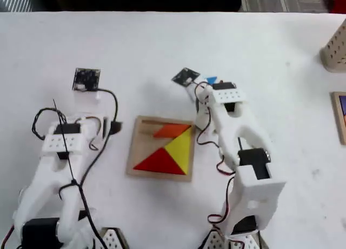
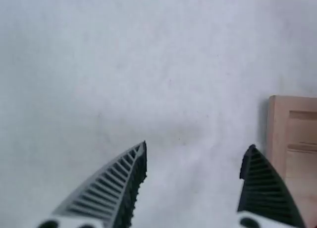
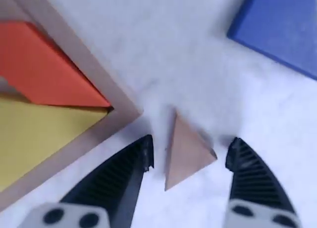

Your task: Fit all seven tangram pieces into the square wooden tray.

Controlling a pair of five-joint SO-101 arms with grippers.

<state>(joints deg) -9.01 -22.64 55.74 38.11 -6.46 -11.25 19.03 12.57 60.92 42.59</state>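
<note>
The square wooden tray (image 1: pixel 141 152) lies between the two arms and holds an orange piece (image 1: pixel 172 130), a yellow triangle (image 1: pixel 181 150) and a red triangle (image 1: pixel 158 161); its left part is bare wood. Just outside the tray corner (image 3: pixel 124 109), a small tan triangle (image 3: pixel 184 154) lies on the table between the fingers of my open right gripper (image 3: pixel 192 141). Beyond that is a blue piece (image 3: pixel 280 25), also seen as the blue piece (image 1: pixel 211 80). My left gripper (image 2: pixel 197 146) is open over bare table, with the tray's edge (image 2: pixel 292 134) beside it.
A perforated wooden block (image 1: pixel 335 49) stands at the far right edge. A second wooden board (image 1: pixel 340 116) with coloured pieces lies below it. Loose cables hang from both arms. The white table stretches open behind the tray.
</note>
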